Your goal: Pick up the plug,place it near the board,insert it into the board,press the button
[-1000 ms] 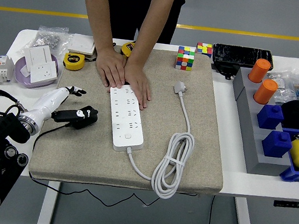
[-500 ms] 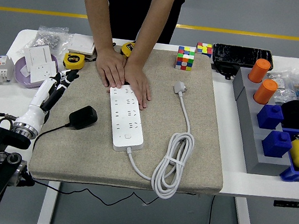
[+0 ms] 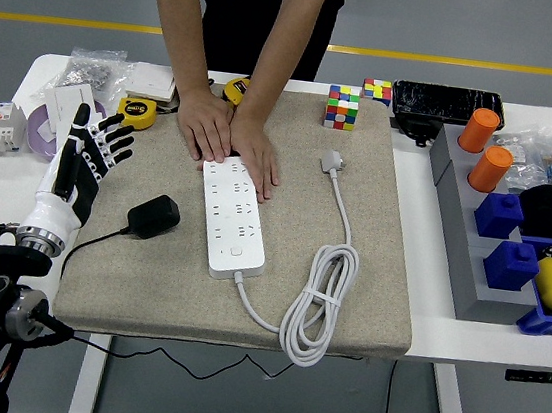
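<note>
Left hand (image 3: 85,158) open, empty, raised beside black plug (image 3: 154,216); bad approach could knock plug away; person's hands (image 3: 228,142) crowd power strip (image 3: 231,217) sockets.

Nothing legible anywhere on this bench: the white power strip (image 3: 232,213) shows only its socket holes and a button, no brand mark that can be made out. The yellow tape measure (image 3: 137,112) carries a dark label, but its print is too small to read. The black adapter (image 3: 153,217) and the Rubik's cube (image 3: 343,106) show no lettering.
</note>
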### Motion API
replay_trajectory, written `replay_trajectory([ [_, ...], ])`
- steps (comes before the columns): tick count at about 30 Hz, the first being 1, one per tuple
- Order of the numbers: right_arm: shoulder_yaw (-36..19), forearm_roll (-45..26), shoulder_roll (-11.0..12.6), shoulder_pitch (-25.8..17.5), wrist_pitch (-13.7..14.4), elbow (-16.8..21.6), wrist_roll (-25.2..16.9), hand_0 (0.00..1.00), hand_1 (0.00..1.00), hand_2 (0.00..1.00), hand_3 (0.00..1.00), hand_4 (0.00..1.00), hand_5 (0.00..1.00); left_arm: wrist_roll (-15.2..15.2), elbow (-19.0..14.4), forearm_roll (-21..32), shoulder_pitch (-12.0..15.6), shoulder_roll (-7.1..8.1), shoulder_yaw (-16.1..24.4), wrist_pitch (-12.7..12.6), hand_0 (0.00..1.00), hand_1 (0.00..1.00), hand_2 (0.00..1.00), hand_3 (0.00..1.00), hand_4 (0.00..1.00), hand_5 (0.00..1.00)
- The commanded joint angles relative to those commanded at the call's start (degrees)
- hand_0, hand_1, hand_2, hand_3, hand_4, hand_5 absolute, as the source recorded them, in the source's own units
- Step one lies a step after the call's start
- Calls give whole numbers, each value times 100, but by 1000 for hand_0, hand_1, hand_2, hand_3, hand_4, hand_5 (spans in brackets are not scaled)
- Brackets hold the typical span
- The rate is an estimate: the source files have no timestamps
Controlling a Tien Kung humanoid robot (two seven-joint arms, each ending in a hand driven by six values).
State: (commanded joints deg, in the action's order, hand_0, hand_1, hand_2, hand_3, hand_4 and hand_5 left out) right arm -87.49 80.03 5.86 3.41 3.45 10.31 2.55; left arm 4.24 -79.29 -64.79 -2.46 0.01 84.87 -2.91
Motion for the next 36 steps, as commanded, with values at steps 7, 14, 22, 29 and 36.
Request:
replay_trajectory([
  [7,60,48,7,28,-16,0,3,953,891,845,868,998,936,-4,-45,-278,128,-1,37,-43,763,746,708,744,998,998],
  [14,145,100,26,51,-39,0,3,952,891,844,868,998,936,-7,-38,-625,280,-1,68,-182,742,708,671,710,998,829],
  [22,126,239,-24,-16,-77,0,8,952,890,844,868,998,935,-43,-57,-888,349,-1,24,-260,730,686,654,679,998,789],
  [29,188,230,-95,-82,-84,0,-30,945,885,840,868,998,936,-46,-102,-707,393,-1,-43,-260,718,679,643,589,995,752],
  [36,220,189,-138,-142,-71,0,-54,943,884,837,867,998,936,-97,-113,-900,431,-1,-48,-294,717,675,641,597,990,749],
])
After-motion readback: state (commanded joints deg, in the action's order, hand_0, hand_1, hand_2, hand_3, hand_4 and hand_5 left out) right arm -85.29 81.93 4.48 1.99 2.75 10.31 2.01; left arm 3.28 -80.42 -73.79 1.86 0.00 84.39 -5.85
